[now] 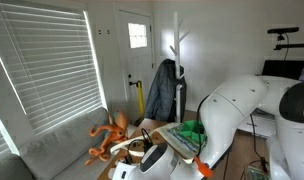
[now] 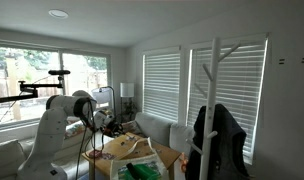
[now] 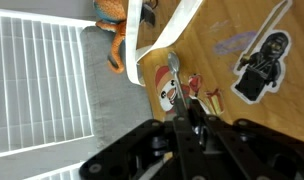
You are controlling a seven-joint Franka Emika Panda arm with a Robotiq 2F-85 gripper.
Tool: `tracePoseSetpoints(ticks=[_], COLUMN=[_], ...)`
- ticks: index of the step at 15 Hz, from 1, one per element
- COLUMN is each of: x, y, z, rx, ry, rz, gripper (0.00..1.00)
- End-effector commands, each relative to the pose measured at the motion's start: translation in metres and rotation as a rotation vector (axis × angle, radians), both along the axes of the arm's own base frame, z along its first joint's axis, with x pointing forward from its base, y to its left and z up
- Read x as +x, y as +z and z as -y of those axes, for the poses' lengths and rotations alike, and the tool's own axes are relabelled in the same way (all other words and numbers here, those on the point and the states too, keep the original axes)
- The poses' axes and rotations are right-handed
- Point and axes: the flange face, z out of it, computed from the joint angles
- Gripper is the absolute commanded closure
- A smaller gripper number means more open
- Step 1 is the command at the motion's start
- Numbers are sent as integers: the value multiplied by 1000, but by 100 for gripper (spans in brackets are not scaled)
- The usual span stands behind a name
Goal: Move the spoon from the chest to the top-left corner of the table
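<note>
Fingers point(image 3: 182, 130) pressed together above desk point(image 3: 287, 110), nr edge by sofa point(image 3: 112, 110); spoon betw. them, prob. carry posture.

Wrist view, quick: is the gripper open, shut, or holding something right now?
Gripper: holding something. Its dark fingers blur together over the table, with a spoon held between them.

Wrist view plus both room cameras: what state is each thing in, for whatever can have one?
pincer: shut on the spoon
spoon: gripped by its handle
blinds: lowered
door: shut
jacket: hanging on the coat rack
</note>
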Motion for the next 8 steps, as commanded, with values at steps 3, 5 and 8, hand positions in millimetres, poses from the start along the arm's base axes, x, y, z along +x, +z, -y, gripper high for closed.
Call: tracePoseSetpoints(ticks=[3, 5, 8], x=[-3, -8, -20], y=[14, 29, 59], z=[11, 12, 9], rx=[56, 122, 260], ry=[-60, -49, 7], rz=[-2, -5, 12], gripper=[52, 38, 17])
